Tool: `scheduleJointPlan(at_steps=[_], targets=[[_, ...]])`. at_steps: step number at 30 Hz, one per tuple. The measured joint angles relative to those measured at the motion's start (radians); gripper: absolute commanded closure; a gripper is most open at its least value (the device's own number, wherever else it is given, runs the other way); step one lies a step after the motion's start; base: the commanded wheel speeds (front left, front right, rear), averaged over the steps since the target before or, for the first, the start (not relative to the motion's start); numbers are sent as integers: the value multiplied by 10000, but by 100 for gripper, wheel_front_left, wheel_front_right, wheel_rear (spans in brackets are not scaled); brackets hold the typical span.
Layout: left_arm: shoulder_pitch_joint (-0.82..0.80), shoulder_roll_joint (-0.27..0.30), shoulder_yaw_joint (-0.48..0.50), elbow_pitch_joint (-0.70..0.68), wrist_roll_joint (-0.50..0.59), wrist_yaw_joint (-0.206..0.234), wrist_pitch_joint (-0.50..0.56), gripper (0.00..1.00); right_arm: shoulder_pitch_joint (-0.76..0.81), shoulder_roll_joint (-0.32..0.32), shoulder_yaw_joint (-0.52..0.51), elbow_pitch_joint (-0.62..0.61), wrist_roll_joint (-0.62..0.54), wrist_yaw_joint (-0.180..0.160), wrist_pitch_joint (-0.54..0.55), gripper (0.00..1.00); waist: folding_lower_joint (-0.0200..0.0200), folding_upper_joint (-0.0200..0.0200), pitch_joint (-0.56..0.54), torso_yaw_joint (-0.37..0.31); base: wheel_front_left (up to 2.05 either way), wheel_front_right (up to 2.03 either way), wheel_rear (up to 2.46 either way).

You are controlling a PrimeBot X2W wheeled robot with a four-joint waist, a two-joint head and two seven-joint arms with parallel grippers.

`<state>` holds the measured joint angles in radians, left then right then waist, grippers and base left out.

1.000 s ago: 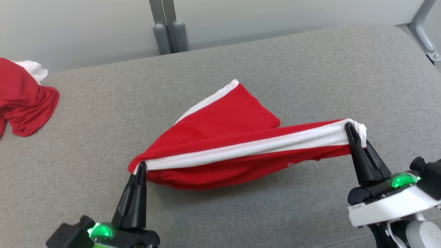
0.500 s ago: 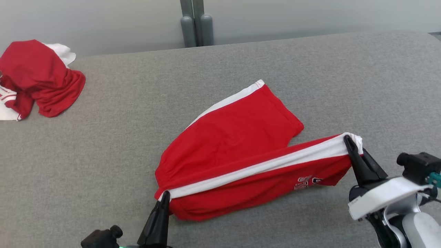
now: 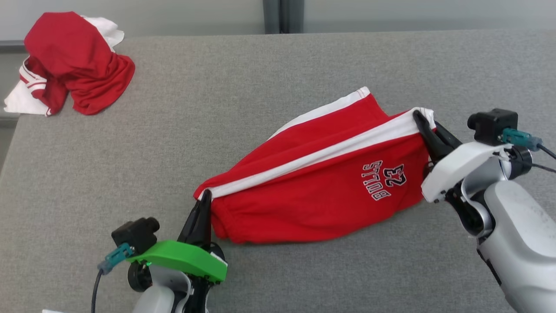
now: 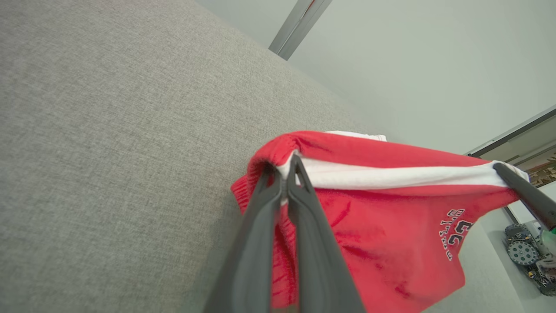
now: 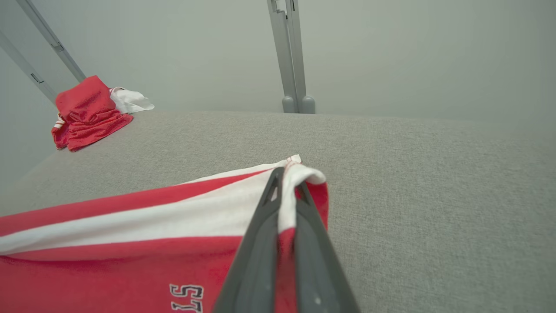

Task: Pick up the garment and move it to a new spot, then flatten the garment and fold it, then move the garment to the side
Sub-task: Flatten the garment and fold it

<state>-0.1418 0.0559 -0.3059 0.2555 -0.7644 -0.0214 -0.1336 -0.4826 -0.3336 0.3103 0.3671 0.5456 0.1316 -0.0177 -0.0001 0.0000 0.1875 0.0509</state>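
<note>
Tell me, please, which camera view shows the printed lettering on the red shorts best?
The head view: the lettering on the shorts shows whole, BULLS 23, turned sideways. The left wrist view shows it small and creased; the right wrist view cuts it off at the bottom edge.

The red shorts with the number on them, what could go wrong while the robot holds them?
1. The left gripper and right gripper each pinch only a small bit of the red shorts at the ends of the white stripe, so the cloth might slip out.
2. The other leg lies slanted underneath, not lined up, so the fold may come out crooked.
</note>
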Motion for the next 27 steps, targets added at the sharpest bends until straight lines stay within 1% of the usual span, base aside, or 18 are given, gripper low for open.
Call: scheduleJointPlan(at_steps=[4, 9, 11, 17, 23, 24, 25, 26, 27], targets=[[-711, -25, -174, 477, -69, 38, 88, 100, -1177, -150, 579, 1066, 59, 0, 33, 100, 0, 0, 339, 204, 0, 0, 0], [-1294, -42, -357, 756, -224, 54, 77, 100, -2490, -178, 1210, 2343, 167, 0, 71, 100, 0, 0, 796, 418, 0, 0, 0], [-1521, -54, -426, 853, -303, 123, 46, 100, -2949, -190, 1498, 2855, 226, 0, 12, 100, 0, 0, 995, 511, 0, 0, 0], [-2055, -63, -667, 1195, -510, 174, -119, 100, -3985, -52, 2138, 4092, 587, 0, -249, 100, 0, 0, 1508, 752, 0, 0, 0], [-2398, -69, -1003, 1438, -725, 290, -267, 100, -4593, 100, 2665, 5047, 888, 0, -621, 100, 0, 0, 1783, 973, 0, 0, 0], [-2434, -71, -1055, 1440, -780, 313, -305, 82, -4689, 115, 2746, 5181, 943, 0, -731, 80, 1, 0, 1798, 1005, 0, 0, 0], [-2450, -71, -1103, 1427, -823, 318, -362, 55, -4765, 138, 2824, 5298, 997, 0, -834, 56, 1, 0, 1801, 1030, 0, 0, 0], [-2455, -71, -1143, 1404, -849, 320, -405, 15, -4814, 159, 2892, 5373, 1041, 0, -934, 0, 1, 0, 1794, 1044, 0, 0, 0], [-2457, -69, -1206, 1371, -855, 320, -441, 0, -4865, 186, 2978, 5486, 1093, 0, -1012, 0, 0, 0, 1773, 1056, 0, 0, 0]])
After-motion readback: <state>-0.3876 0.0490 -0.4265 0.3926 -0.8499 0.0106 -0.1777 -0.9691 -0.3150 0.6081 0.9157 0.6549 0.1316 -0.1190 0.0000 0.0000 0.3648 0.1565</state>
